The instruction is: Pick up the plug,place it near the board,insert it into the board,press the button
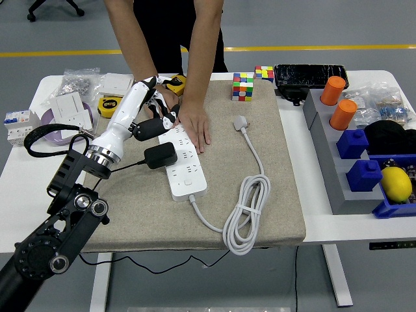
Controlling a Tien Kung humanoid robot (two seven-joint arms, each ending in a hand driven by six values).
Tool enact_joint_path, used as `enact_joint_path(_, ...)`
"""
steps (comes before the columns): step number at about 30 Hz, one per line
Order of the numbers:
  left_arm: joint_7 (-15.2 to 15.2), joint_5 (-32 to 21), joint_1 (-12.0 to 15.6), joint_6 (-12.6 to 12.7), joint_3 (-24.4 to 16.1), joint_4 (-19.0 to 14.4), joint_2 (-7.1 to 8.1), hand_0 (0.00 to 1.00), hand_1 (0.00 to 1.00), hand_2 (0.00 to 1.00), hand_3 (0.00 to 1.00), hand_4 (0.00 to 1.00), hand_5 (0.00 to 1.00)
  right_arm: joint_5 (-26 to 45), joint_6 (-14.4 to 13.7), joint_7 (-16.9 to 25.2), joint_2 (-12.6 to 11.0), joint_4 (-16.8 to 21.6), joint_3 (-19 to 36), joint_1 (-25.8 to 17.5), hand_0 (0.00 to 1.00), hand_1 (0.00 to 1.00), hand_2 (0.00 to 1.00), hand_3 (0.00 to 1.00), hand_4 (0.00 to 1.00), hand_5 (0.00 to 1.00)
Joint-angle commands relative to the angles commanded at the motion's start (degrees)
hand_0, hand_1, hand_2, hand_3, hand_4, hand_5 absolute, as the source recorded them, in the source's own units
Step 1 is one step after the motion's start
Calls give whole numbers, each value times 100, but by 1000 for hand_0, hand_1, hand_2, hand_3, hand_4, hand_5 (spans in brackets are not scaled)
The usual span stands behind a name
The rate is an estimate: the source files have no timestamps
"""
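I see my left hand raised over the far left end of the board, fingers loosely curled and holding nothing. The black plug sits seated in the board's left edge, near its middle. A person's hands press flat on the board's far end. Right of the board, its white cable lies coiled on the worktop's mat.
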Motion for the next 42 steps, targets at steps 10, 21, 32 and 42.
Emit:
enact_joint_path(10,189,-2421,-306,-623,173,1489,-210,998,998,998,954,998,196,-2,-1,-17,-4,0,-47,-20,788,694,706,748,998,984)
enact_joint_path(21,429,-942,-435,-646,10,1915,-210,998,988,903,853,980,174,-14,-1,-13,-4,0,-15,-20,788,694,706,748,998,983)
enact_joint_path(32,608,1684,-521,-760,-85,1775,-88,945,805,657,594,940,73,-8,-2,-6,-5,0,16,-15,787,694,706,748,998,982)
enact_joint_path(42,640,3207,-551,-590,-100,1690,-38,640,427,411,507,874,23,-1,-4,-2,-6,0,32,-2,788,694,706,748,998,983)
